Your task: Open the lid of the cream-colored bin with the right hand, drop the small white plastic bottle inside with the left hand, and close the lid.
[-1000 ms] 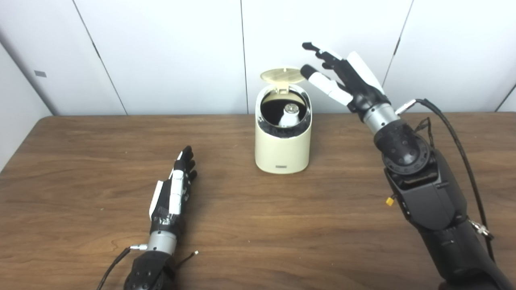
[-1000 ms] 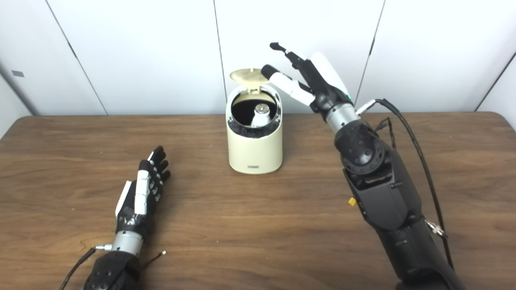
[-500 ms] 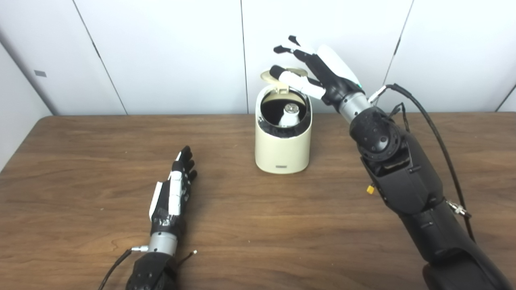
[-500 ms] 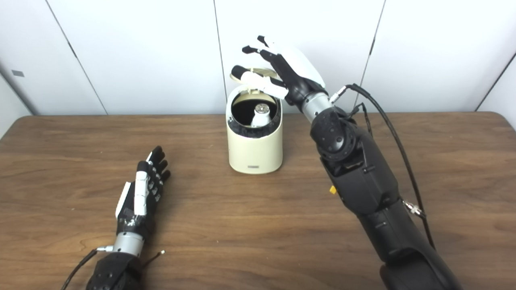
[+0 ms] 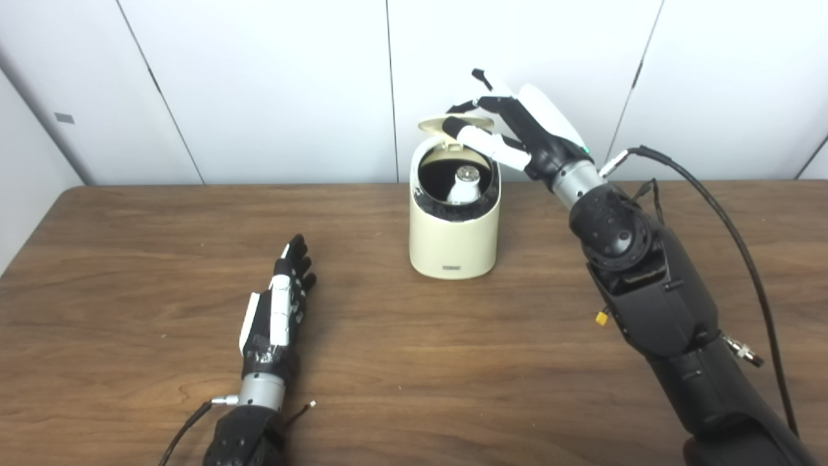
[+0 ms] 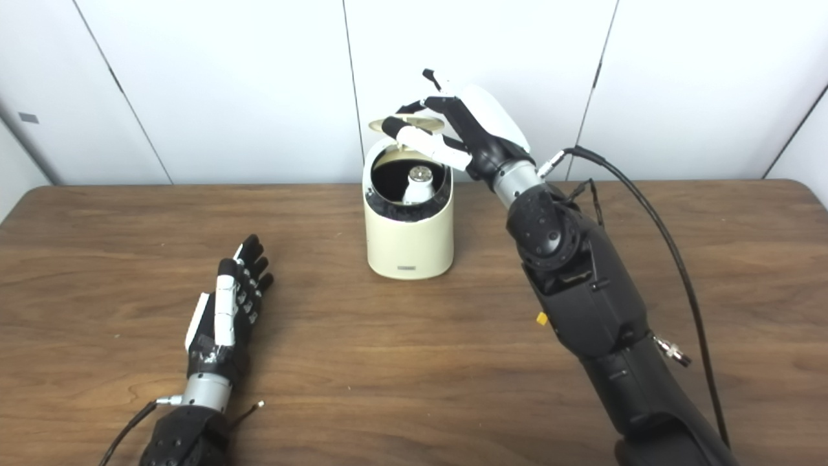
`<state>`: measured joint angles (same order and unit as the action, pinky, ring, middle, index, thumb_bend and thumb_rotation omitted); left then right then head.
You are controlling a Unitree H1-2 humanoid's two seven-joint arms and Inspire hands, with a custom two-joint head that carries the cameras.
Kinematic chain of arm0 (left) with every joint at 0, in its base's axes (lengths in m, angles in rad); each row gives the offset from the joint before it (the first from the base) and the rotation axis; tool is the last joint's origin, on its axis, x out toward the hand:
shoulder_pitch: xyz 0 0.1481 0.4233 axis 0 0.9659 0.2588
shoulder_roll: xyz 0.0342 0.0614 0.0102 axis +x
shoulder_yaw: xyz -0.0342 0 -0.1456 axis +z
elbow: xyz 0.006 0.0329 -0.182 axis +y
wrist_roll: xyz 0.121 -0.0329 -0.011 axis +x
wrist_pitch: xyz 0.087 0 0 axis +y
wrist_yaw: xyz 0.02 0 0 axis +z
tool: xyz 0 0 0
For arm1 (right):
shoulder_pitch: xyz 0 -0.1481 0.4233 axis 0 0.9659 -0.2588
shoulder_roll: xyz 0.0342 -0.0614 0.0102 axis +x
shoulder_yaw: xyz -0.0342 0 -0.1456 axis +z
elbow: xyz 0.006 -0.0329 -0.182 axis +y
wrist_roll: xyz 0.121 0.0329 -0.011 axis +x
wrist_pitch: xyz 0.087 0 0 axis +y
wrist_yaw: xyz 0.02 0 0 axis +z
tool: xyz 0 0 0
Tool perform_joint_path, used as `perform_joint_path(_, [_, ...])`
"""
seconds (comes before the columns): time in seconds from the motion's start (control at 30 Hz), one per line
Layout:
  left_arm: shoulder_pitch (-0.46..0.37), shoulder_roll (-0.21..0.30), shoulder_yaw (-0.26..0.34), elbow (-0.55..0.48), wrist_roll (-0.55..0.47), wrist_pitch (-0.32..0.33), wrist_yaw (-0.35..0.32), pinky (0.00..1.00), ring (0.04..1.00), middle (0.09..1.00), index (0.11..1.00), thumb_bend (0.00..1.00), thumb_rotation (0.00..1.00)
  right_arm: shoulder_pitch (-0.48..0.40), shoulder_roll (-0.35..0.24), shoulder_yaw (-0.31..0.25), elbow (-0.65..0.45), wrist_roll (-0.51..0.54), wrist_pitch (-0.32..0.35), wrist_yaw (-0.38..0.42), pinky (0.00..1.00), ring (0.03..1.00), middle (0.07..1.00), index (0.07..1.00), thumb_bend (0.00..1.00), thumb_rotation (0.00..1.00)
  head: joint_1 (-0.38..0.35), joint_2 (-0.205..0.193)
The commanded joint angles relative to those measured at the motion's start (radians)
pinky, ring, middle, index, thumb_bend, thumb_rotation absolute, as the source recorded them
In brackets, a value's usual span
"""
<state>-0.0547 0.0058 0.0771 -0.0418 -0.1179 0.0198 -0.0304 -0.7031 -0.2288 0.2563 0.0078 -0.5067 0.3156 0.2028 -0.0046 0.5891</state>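
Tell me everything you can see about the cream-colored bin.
The cream-colored bin is a rounded, smooth canister, plastic by its look, upright on the wooden table. Its round lid is hinged up at the back, the right hand at it. The dark interior holds the white bottle. A small label sits low in front.

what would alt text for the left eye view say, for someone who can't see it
A right robot hand reaches over the raised lid of a cream-colored bin on a wooden table, with a small white bottle standing inside. The left robot hand hovers open and empty above the table, nearer the camera.
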Motion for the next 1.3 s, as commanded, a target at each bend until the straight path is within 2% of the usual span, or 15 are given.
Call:
perform_joint_path(0.0, [-0.012,-0.007,0.000,-0.004,0.005,-0.001,0.012,0.99,1.000,1.000,1.000,0.68,1.00,-0.033,-0.010,-0.016,-0.045,-0.002,-0.003,-0.002,1.00,1.000,1.000,0.676,0.63,1.00,0.003,0.003])
perform_joint_path(0.37, [-0.011,-0.010,-0.004,-0.018,0.007,0.020,0.030,0.98,1.000,1.000,1.000,0.69,1.00,0.001,-0.024,0.010,-0.083,-0.043,-0.021,0.018,1.00,1.000,1.000,0.666,0.63,1.00,0.001,0.008])
perform_joint_path(0.63, [-0.013,-0.005,-0.021,-0.025,0.032,0.029,0.030,0.99,1.000,1.000,1.000,0.67,1.00,0.028,-0.046,0.044,-0.113,-0.079,-0.011,0.061,1.00,1.000,1.000,0.689,0.65,1.00,0.000,0.018])
perform_joint_path(0.77, [-0.014,-0.005,-0.026,-0.026,0.044,0.030,0.032,1.00,1.000,1.000,1.000,0.66,1.00,0.046,-0.053,0.042,-0.129,-0.087,-0.007,0.075,1.00,1.000,1.000,0.682,0.61,1.00,0.000,0.020])
perform_joint_path(1.0, [-0.013,0.006,-0.034,-0.028,0.057,0.042,0.030,1.00,1.000,1.000,1.000,0.64,1.00,0.073,-0.060,0.040,-0.151,-0.100,-0.011,0.094,1.00,1.000,1.000,0.673,0.63,1.00,0.004,0.022])
perform_joint_path(1.27, [-0.012,0.004,-0.033,-0.031,0.045,0.039,0.030,1.00,1.000,1.000,1.000,0.63,1.00,0.109,-0.071,0.043,-0.190,-0.122,-0.010,0.120,1.00,1.000,1.000,0.674,0.60,1.00,0.006,0.024])
